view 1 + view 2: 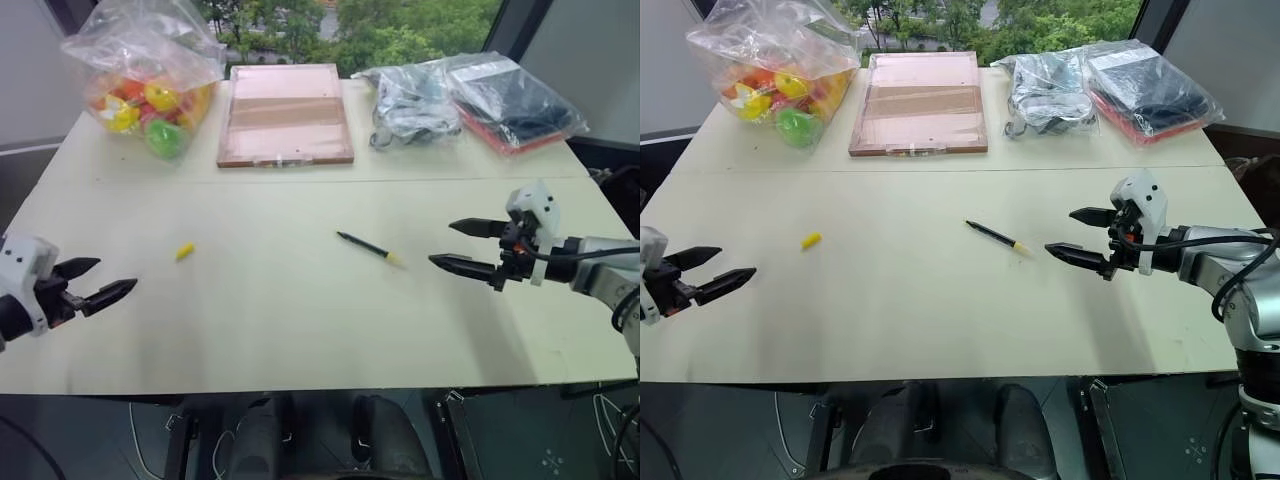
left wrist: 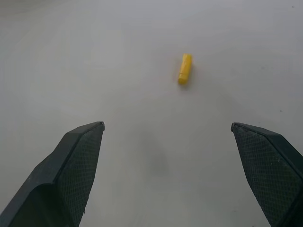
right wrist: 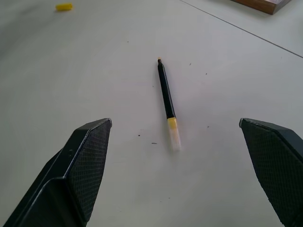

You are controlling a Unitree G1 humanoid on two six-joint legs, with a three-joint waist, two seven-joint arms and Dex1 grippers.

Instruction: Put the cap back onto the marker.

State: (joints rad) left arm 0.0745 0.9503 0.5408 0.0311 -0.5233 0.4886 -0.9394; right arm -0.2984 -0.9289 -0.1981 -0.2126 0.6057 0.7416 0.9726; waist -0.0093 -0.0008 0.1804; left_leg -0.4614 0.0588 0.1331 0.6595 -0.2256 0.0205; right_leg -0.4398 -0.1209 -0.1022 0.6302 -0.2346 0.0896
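Yellow cap (image 1: 185,251) lies alone on the pale table (image 1: 300,320), just ahead of my left gripper (image 1: 104,281), and the marker (image 1: 366,246) sits well apart from it, ahead of my right gripper (image 1: 455,245); both hang with jaws spread wide, holding nothing. I'd bring each one down square over its target and pinch the marker mid-barrel so the tip stays free. It's a slim black stick with a yellow band near its pale end, and the cap's a stubby little tube.
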